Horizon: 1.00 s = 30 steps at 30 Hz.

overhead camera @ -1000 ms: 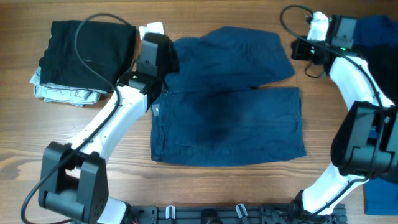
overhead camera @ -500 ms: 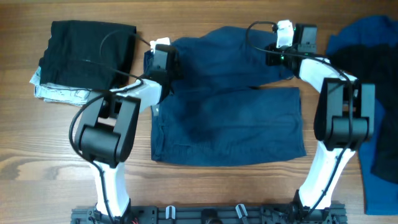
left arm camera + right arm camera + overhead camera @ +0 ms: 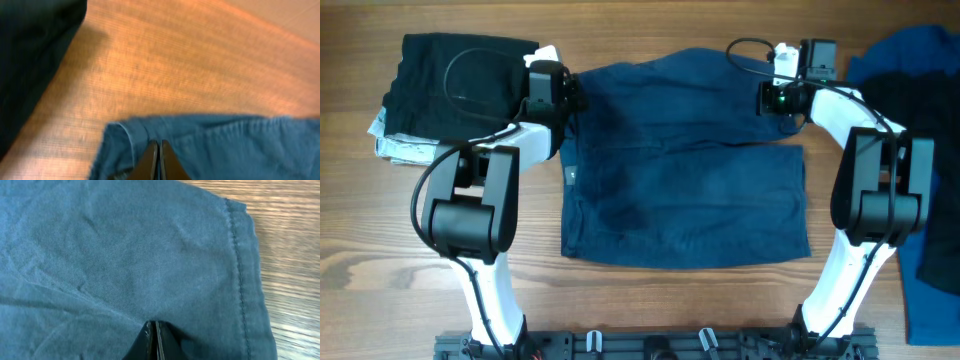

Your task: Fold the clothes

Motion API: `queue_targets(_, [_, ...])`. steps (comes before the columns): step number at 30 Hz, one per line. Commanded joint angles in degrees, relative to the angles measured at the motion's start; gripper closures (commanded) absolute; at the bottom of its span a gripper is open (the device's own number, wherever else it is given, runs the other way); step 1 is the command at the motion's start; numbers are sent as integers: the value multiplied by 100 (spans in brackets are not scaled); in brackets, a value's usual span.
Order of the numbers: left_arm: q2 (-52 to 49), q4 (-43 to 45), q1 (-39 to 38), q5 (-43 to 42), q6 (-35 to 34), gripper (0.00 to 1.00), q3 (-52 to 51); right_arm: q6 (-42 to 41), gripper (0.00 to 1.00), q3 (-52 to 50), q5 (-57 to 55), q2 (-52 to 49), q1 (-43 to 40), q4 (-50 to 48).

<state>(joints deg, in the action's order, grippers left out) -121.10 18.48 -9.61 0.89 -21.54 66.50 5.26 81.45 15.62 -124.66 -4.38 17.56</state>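
Observation:
The clothes in hand are dark navy trousers, lying across the table's middle with one leg folded over the other. My left gripper rests shut on the trousers' far left corner, where its closed tips only touch a hemmed edge. At the far right corner my right gripper also rests shut on the trousers. Its tips press on top of the cloth near the stitched hem.
A folded black garment lies on pale patterned cloth at the far left, close to my left arm. Royal blue and black garments are heaped at the right edge. Bare wooden table shows at the front left.
My right gripper came left onto the trousers' far right corner. My left gripper moved left over the far left corner, and the upper leg now lies spread wider and flatter.

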Motion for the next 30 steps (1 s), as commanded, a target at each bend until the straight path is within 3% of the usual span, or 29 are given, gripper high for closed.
queue_targets(1, [-160,282,15,-304,-35,96,-7,-114,96,-328,-452,-323,-267,-118])
queue_targets(5, [-66,85,9,-612,105,96,382,-74,94,-136,-439,-92,-267,-490])
queue_targets(9, [562,-966,9,-752,162,96,920,-92,85,188,-348,682,-260,-282])
queue_targets(12, [1449,-1974,9,-752,160,96,1058,-210,67,378,-358,1652,-256,675])
queue_targets(16, [2492,-3788,9,-750,-20,96,1056,-758,64,393,-428,2682,-304,2750])
queue_targets(17, [2684,-4258,9,-750,-68,96,1056,-894,64,374,-511,2881,-306,3333])
queue_targets(19, [2938,-5178,9,-754,-149,96,1056,-1036,78,297,-691,3058,-306,3921])
queue_targets(23, [2898,-6369,9,-793,-168,95,1047,-1172,94,79,-988,3034,-304,4538])
queue_targets(30, [2415,-7399,9,-1113,-162,96,1023,-1650,96,-1143,-1010,2992,-317,3829])
